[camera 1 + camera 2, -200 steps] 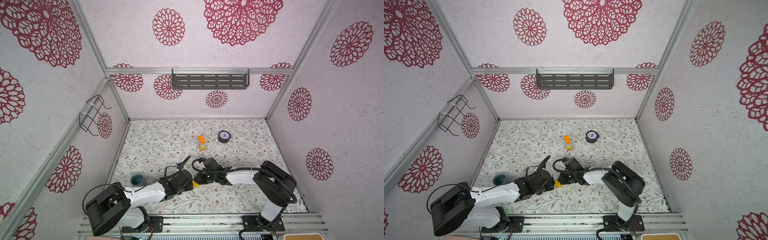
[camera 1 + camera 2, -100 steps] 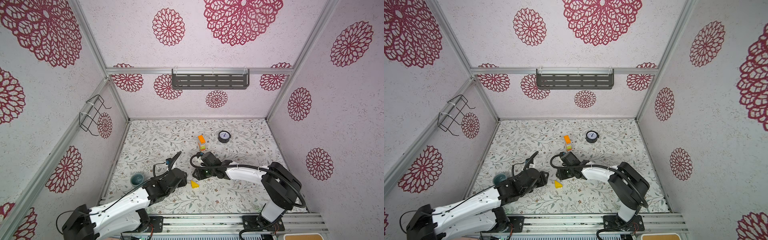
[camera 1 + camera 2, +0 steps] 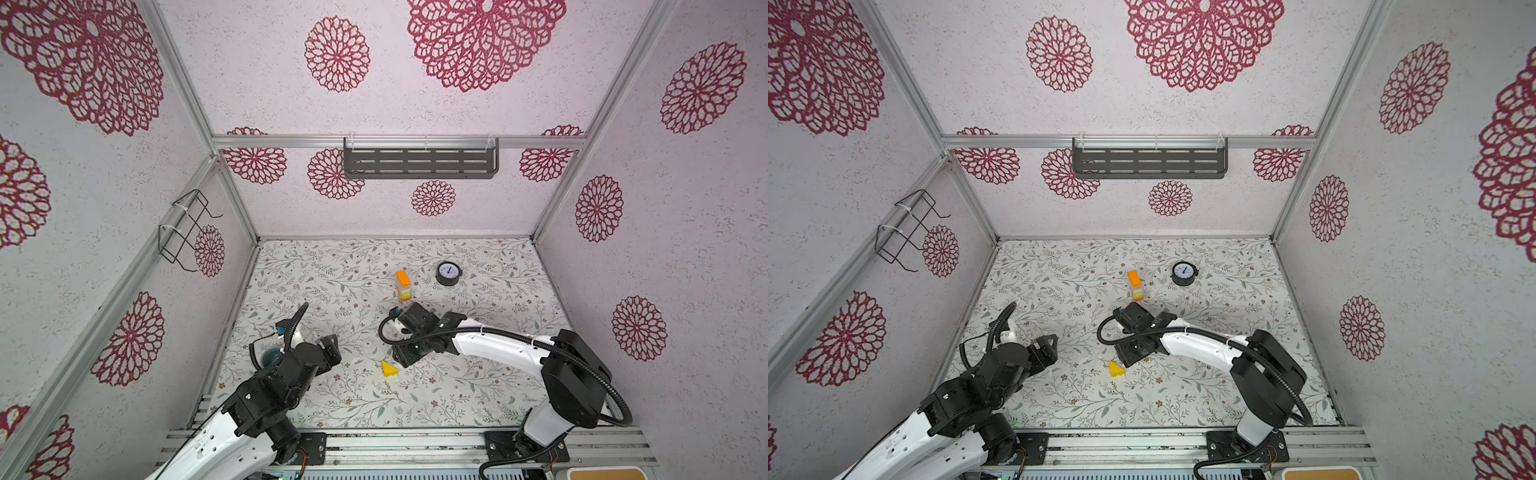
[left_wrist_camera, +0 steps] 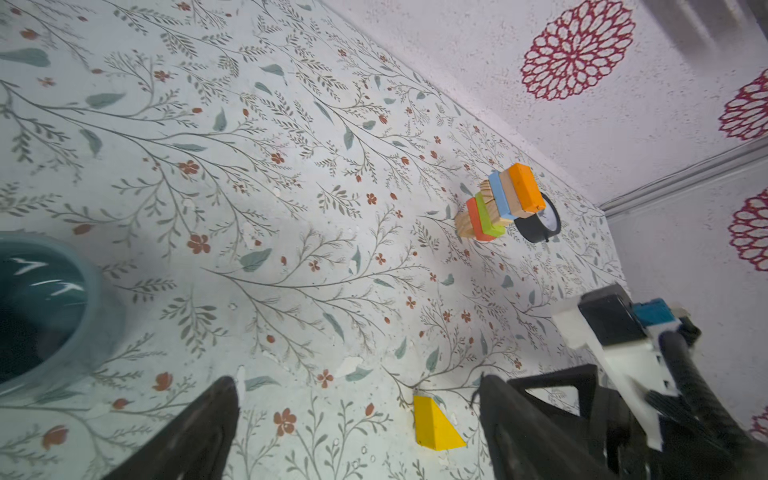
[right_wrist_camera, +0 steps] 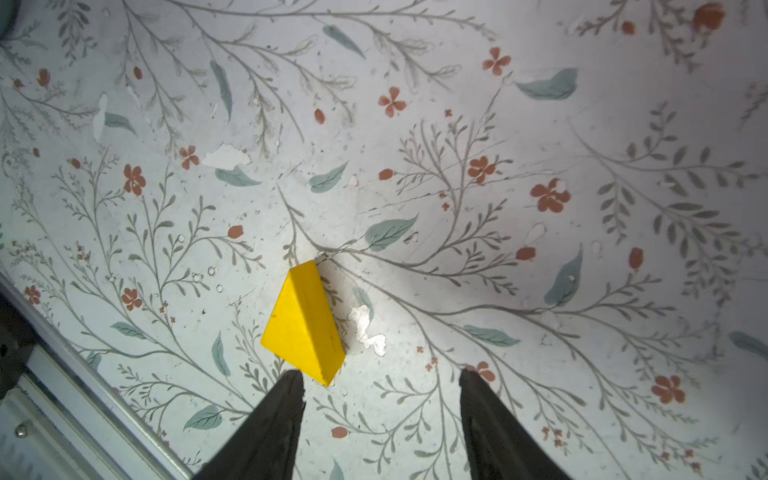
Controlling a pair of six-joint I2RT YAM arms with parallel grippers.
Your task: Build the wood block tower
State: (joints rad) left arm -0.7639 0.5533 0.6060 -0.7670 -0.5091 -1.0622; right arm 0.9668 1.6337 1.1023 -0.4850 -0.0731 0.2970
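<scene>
The yellow wedge (image 5: 303,322) was left lying loose on the floral tabletop (image 5: 540,124), just off one fingertip of the right gripper (image 5: 380,382), not between its fingers. A second earlier both grippers had been clenched together over it; now both were spread and empty, the left gripper (image 4: 357,386) drawn well back. The tower (image 4: 498,203) stood far ahead of both sets of fingers, so the wedge was judged still to be regrasped and carried there. A teal bowl (image 4: 95,291) sat beside the left fingers, off the path, and the round black clock (image 4: 544,224) just to the right of the tower was judged the thing to avoid.
</scene>
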